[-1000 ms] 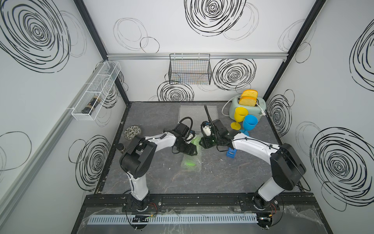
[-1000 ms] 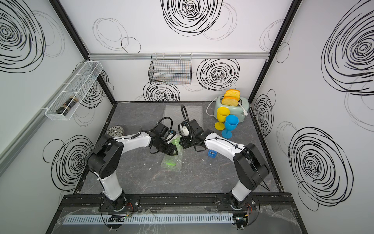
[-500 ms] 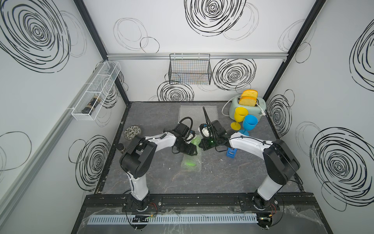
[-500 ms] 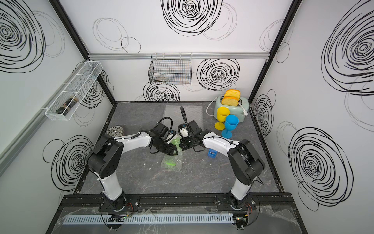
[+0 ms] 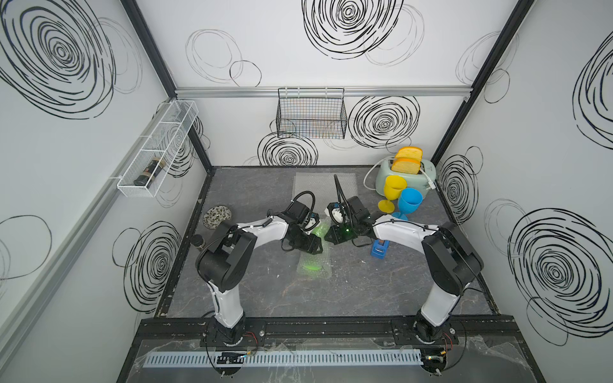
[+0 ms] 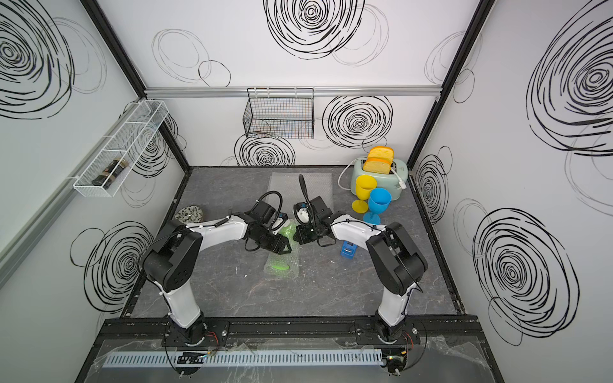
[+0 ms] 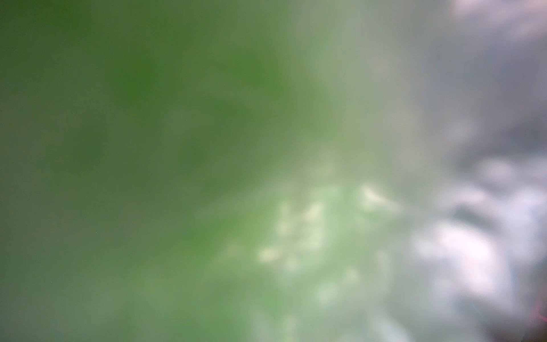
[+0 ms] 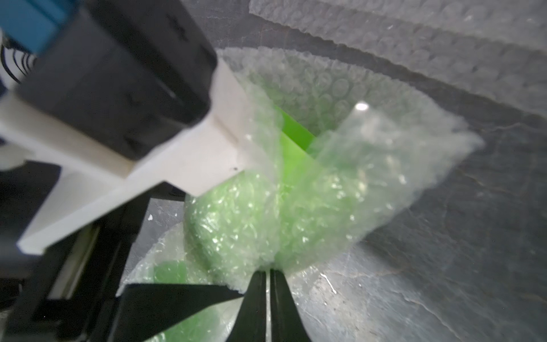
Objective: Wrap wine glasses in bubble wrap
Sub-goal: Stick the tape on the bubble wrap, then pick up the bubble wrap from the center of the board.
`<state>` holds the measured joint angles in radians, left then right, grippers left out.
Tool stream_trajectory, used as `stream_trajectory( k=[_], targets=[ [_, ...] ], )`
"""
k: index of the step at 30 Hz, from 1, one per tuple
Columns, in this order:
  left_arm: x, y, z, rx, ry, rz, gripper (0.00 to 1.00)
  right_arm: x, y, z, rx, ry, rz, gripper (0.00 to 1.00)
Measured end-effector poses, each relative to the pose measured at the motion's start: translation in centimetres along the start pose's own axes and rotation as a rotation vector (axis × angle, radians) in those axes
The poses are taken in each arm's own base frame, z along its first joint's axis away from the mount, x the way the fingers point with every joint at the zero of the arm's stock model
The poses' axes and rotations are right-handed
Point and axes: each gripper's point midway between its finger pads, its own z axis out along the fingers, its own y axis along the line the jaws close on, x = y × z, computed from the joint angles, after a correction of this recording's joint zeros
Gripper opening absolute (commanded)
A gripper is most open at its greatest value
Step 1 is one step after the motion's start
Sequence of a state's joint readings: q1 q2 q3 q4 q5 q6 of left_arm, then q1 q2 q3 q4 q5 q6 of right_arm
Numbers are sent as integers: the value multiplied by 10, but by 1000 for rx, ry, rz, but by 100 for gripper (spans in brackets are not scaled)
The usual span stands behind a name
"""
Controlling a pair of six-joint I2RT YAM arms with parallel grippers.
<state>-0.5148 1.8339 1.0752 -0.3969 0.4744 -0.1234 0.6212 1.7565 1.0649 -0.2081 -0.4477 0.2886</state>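
The lime green wine glass [image 5: 310, 265] lies on its side mid-table, rolled in bubble wrap [image 5: 323, 228]. My left gripper [image 5: 313, 247] straddles it from above, jaws wide around the wrapped bowl and holding it. The left wrist view is only a green blur of wrapped glass [image 7: 148, 118]. My right gripper [image 5: 330, 237] meets it from the right. In the right wrist view that right gripper [image 8: 268, 271] is shut, pinching the bubble wrap [image 8: 370, 177] at its loose edge. The yellow wine glass [image 5: 393, 190] and the blue wine glass [image 5: 409, 202] stand upright at the back right.
A spare bubble wrap sheet [image 5: 315, 185] lies flat at the back. A blue tape dispenser [image 5: 379, 248] sits under my right forearm. A toaster [image 5: 428, 172] stands in the back right corner. A patterned bowl [image 5: 217, 215] and a dark jar [image 5: 200, 241] sit at the left edge.
My right gripper has closed on the wrap's edge and its arm has shifted slightly left. The left arm has stayed on the wrapped glass.
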Motion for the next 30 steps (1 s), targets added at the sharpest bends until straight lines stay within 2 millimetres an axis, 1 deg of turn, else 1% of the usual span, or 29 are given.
stream_trajectory(
  k=[2, 4, 7, 10, 11, 15, 19, 22, 24, 27, 30],
  targets=[
    [0, 0, -2, 2, -1, -7, 78, 7, -7, -9, 6, -3, 22, 27],
    [1, 0, -6, 7, 2, -22, 84, 12, -17, -24, 13, -23, 62, 33],
    [2, -1, -14, 11, 2, -46, 94, 11, -25, -46, 19, -72, 99, 43],
    [-1, -4, -27, 18, -22, -51, 99, 5, -23, -60, 13, -116, 106, 50],
    [-3, -6, -34, 24, -37, -51, 97, 4, -21, -62, 6, -125, 105, 51],
    [-19, -11, -52, 52, -95, -58, 97, 7, -19, -60, -15, -124, 126, 53],
    [-32, -5, -58, 75, -121, -98, 96, 9, -19, -57, -28, -117, 141, 56],
    [-41, 0, -52, 95, -112, -127, 96, 11, -20, -57, -28, -114, 151, 60],
    [-44, 2, -45, 111, -102, -140, 96, 11, -20, -57, -27, -114, 153, 67],
    [-43, 4, -36, 129, -83, -158, 96, 13, -20, -55, -35, -124, 164, 69],
    [-48, 6, -31, 136, -77, -175, 96, 21, -22, -49, -54, -115, 194, 66]
  ],
)
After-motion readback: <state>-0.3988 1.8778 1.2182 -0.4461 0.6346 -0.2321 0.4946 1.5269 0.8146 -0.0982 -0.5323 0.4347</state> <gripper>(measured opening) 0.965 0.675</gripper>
